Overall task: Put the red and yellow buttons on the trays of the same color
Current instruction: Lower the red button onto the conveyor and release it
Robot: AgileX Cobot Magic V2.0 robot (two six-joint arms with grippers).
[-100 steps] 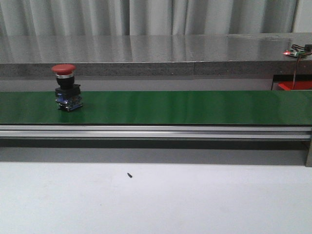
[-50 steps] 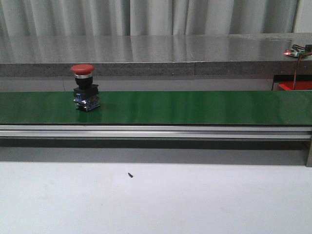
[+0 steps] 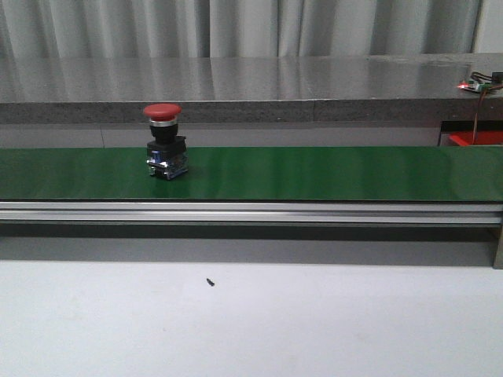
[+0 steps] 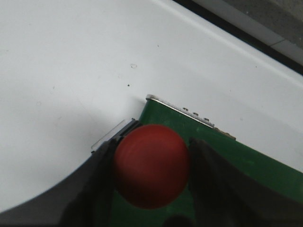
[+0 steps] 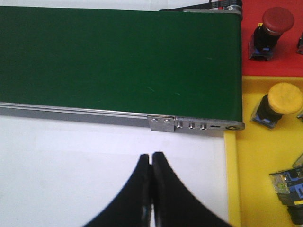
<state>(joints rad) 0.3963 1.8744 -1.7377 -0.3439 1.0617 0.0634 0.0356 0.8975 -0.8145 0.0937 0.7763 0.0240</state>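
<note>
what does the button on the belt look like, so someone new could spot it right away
In the front view, find the long green belt running across the scene behind the white table. Toward its left part one button stands upright. It has a red mushroom cap over a black body with a bluish base, and nothing else sits on the belt there.

A button [image 3: 165, 151] stands on the belt's [image 3: 330, 173] left part, the table [image 3: 251, 322] before it.
</note>
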